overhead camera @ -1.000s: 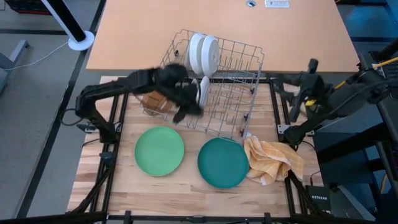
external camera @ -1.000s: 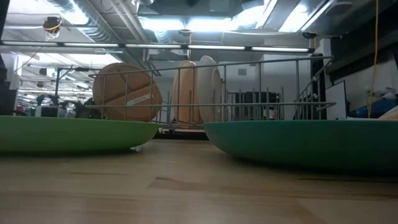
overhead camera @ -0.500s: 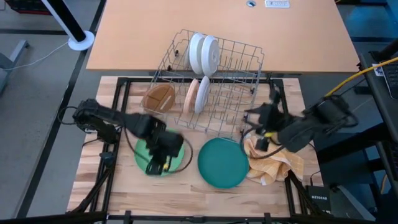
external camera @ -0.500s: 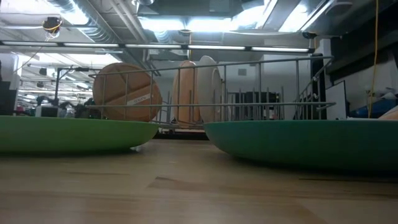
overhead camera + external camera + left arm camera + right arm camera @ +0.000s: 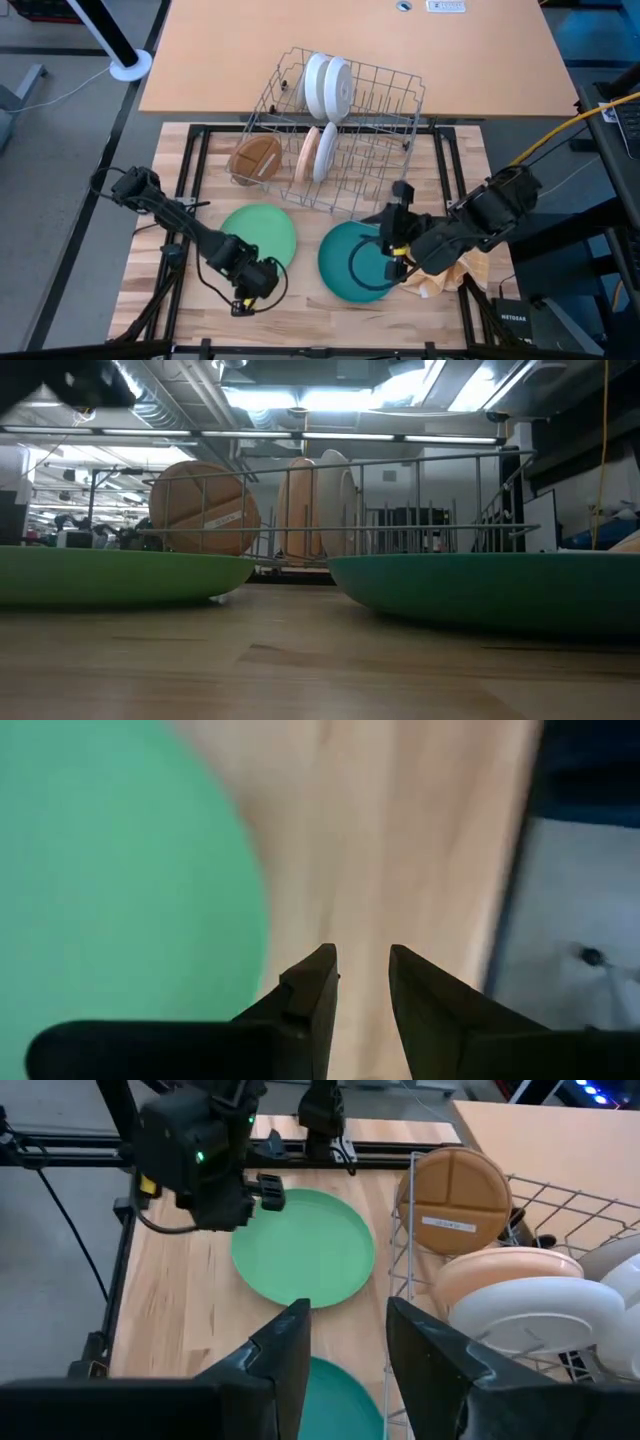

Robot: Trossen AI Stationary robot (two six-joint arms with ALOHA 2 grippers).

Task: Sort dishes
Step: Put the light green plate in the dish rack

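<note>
A green plate [image 5: 258, 232] and a teal plate [image 5: 358, 262] lie flat on the wooden table. A brown plate [image 5: 254, 158], a tan plate [image 5: 307, 152] and white plates [image 5: 328, 87] stand on edge in the grey wire rack [image 5: 375, 150]. My left gripper [image 5: 247, 295] hangs open, pointing down, over bare wood just off the green plate's [image 5: 120, 870] near rim. My right gripper [image 5: 390, 250] is open above the teal plate's right part and slants down toward the table's left. Nothing is between either pair of fingers [image 5: 325, 970] [image 5: 290, 1330].
A crumpled yellow checked cloth [image 5: 452, 268] lies right of the teal plate, under my right arm. The table's near edge is close below my left gripper. In the low view the green plate [image 5: 110, 575] and the teal plate [image 5: 490, 590] stand in front of the rack [image 5: 340, 510].
My left gripper has swung from the rack's left side toward the table's near edge, sinking and tipping down, across the green plate to its near rim. My right gripper has come from the table's right edge leftward and down over the teal plate. No plate has moved.
</note>
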